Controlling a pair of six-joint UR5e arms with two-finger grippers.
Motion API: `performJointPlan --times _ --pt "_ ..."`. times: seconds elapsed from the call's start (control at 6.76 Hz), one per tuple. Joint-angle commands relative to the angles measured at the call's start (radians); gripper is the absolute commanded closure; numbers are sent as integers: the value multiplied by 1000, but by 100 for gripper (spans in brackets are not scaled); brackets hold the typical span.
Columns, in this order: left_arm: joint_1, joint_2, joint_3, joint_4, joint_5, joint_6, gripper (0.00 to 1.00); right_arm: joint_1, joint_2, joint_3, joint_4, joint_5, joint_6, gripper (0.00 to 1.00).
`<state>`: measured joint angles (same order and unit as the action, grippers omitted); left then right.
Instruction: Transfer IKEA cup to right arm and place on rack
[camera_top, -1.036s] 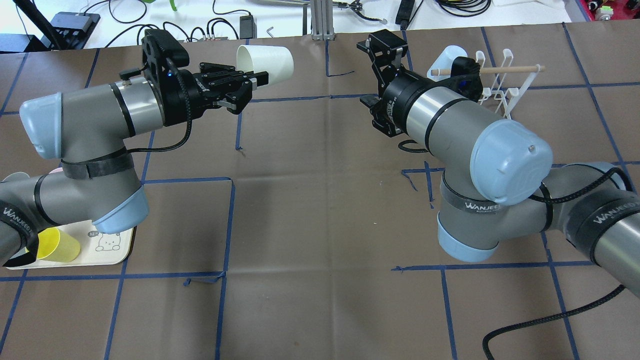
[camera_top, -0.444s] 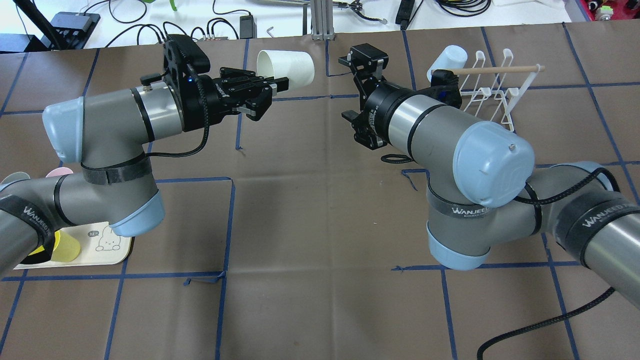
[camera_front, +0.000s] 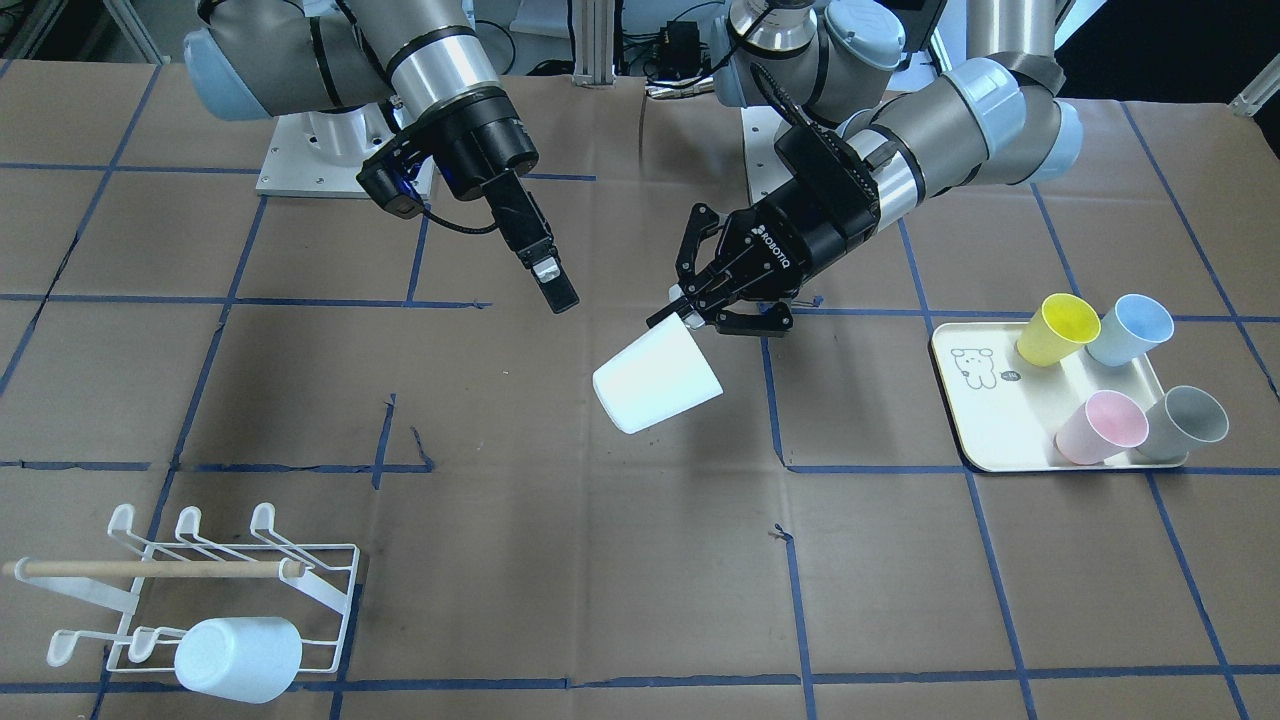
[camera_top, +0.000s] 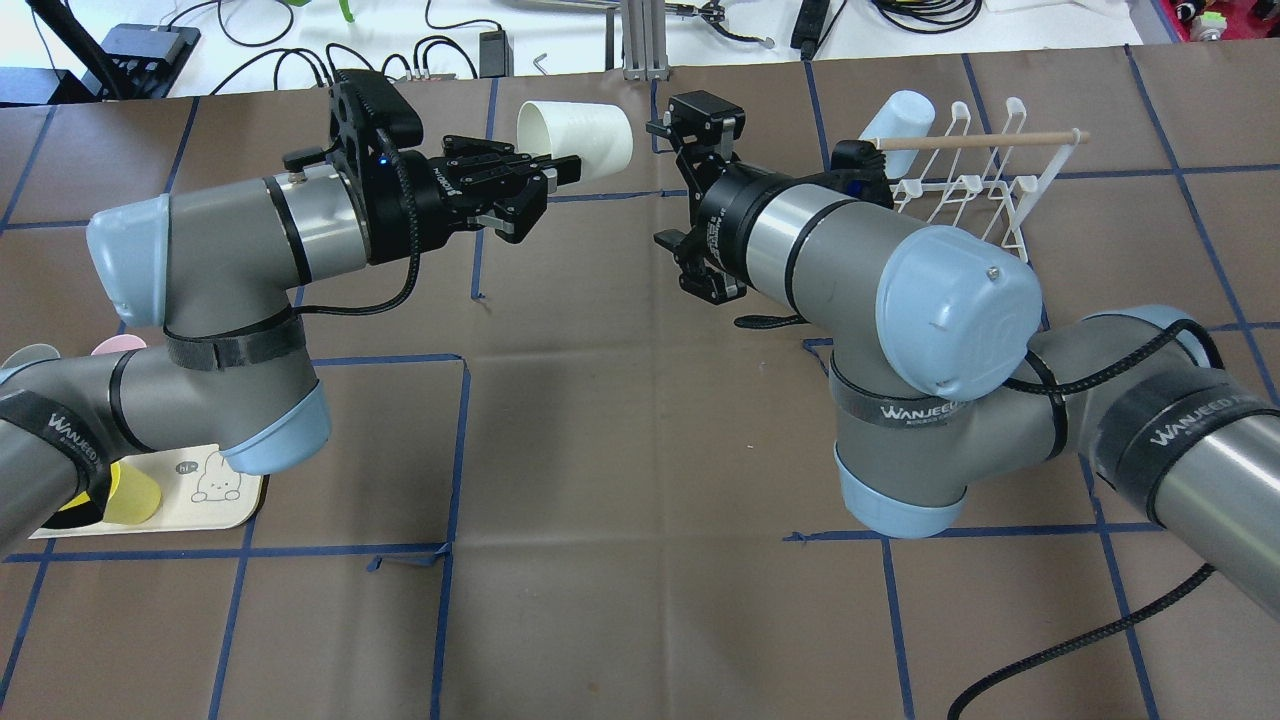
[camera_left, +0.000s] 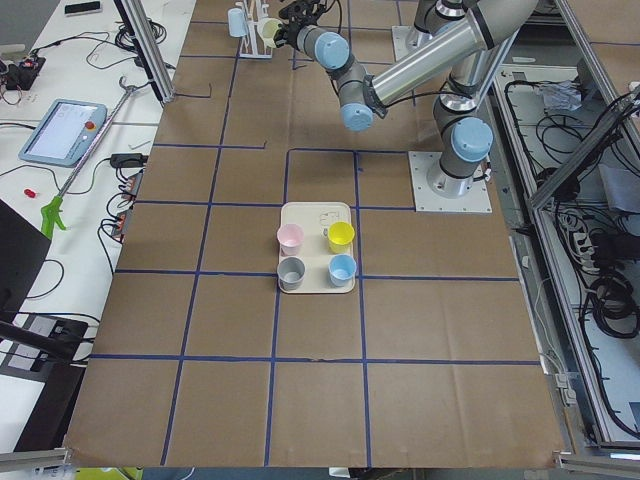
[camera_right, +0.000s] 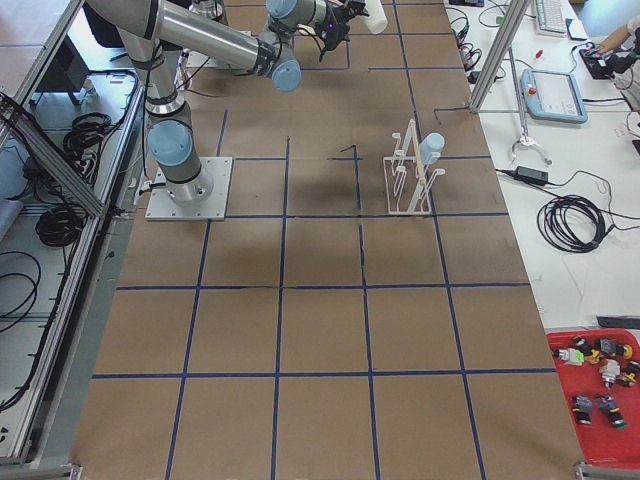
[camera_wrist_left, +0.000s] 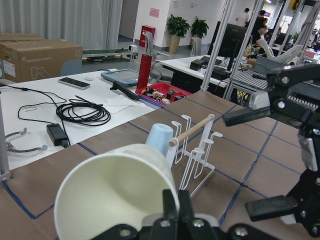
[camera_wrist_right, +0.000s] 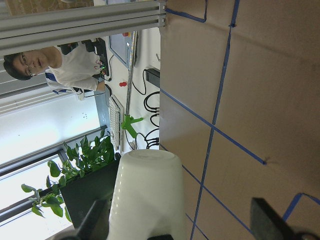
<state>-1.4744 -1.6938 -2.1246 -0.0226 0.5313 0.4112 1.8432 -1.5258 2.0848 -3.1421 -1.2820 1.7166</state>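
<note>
While the left gripper (camera_front: 688, 312) has hardly stirred in the last instant, the right gripper (camera_front: 553, 285) has swung clear of the rack (camera_front: 180, 568) and in toward the middle of the table. A second ago the two were well apart. The left arm then carried the cup (camera_front: 655, 380) inward and the right arm turned to meet it. Now, seen from overhead, the cup's base is just beside the right gripper, though nothing touches yet.

I take this as the hand-over about to happen. The right gripper's jaws stand wide apart, and its own wrist camera shows the cup's base ahead, between the two fingers. It seems to need only a short advance before it can close. The left gripper is clamped on the cup's rim, one finger inside the mouth and the other outside, and it will have to hold until the right has hold of the cup.

The cup is plain white, smooth and tapered, and it looks empty. It hangs in the air on its side above the table's far middle, with its mouth toward the left arm and its narrower base toward the right. A blue cup (camera_front: 238, 658) already sits on one rack prong.
</note>
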Motion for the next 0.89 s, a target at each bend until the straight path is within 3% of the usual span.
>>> performJointPlan --times 0.0,0.74 --pt "-1 -1 0 1 -1 0 100 33 41 -49 13 1 17 2" --pt "-12 2 -2 1 1 -2 100 42 177 -182 14 4 17 2"
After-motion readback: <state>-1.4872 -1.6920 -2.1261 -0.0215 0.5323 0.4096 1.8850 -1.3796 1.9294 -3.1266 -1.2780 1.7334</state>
